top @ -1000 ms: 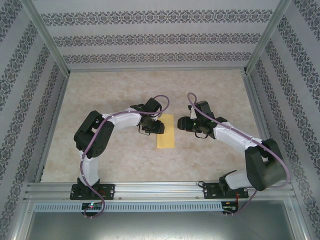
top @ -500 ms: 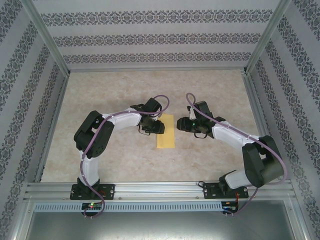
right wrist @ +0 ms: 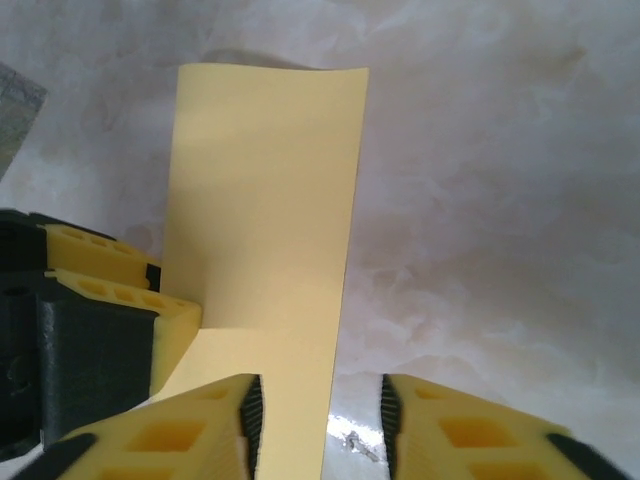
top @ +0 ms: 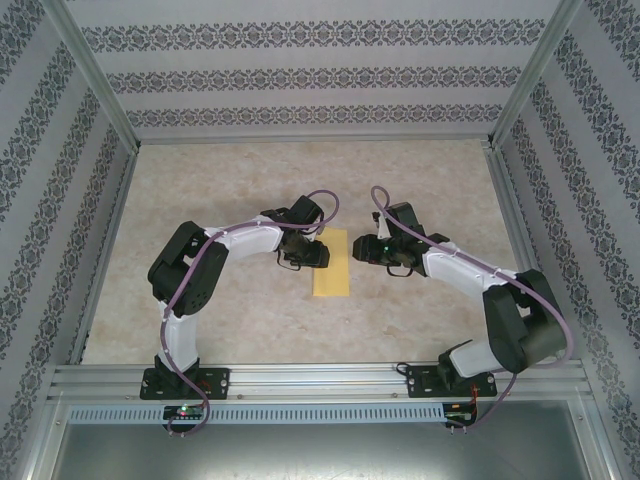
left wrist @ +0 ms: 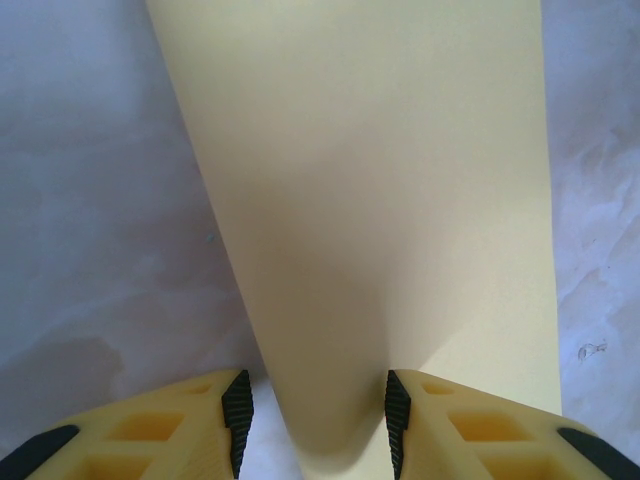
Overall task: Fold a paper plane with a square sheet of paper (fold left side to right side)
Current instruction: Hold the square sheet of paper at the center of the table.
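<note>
The square sheet of paper (top: 333,272) lies on the table folded over into a narrow yellow-orange strip; a paper plane is out of view. My left gripper (top: 312,256) sits at the strip's left side. In the left wrist view the rounded fold of the paper (left wrist: 360,200) bulges up between my open left gripper (left wrist: 312,405), touching the right pad (left wrist: 396,410) and clear of the other. My right gripper (top: 365,250) is at the strip's right side. It stands open (right wrist: 320,405) over the paper's right edge (right wrist: 265,200), and the left gripper's fingers (right wrist: 110,300) show beside the sheet.
The table top (top: 230,190) is pale marbled stone inside patterned walls and an aluminium frame (top: 310,138). Both arms reach inward from the near rail (top: 320,378), their purple cables arching above the wrists.
The right arm has edged slightly left toward the paper strip. The left arm and the paper have stayed where they were.
</note>
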Motion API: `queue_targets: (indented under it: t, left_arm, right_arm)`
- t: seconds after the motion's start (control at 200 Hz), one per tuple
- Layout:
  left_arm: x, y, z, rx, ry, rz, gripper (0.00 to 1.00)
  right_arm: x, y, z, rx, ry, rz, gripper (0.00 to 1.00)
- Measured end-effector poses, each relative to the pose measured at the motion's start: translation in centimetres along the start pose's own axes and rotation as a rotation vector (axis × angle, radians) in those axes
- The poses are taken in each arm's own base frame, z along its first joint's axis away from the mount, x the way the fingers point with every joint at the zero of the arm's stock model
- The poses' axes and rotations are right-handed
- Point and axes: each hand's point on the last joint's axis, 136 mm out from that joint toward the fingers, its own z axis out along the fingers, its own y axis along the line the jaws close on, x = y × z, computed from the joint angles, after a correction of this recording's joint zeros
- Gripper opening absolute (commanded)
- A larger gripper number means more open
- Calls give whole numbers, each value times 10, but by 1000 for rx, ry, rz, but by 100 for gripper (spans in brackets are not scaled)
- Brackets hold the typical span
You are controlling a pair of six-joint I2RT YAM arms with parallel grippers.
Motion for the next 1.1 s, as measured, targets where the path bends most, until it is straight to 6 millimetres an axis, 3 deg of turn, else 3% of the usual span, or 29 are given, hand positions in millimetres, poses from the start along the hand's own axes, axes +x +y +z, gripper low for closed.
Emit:
queue_targets:
  t: [0.095, 0.17, 0.555, 1.099]
  left_arm:
    - [0, 0, 0, -2, -1, 0, 44]
    - [0, 0, 0, -3, -1, 1, 44]
    - [0, 0, 0, -8, -4, 4, 45]
    - [-1, -1, -1, -10, -7, 6, 46]
  right_arm:
    - [5, 4, 10, -23, 31, 11, 7]
    - [10, 5, 19, -31, 59, 16, 0]
    - [26, 10, 53, -39, 152, 17, 0]
    - [33, 1, 61, 12, 216, 19, 0]
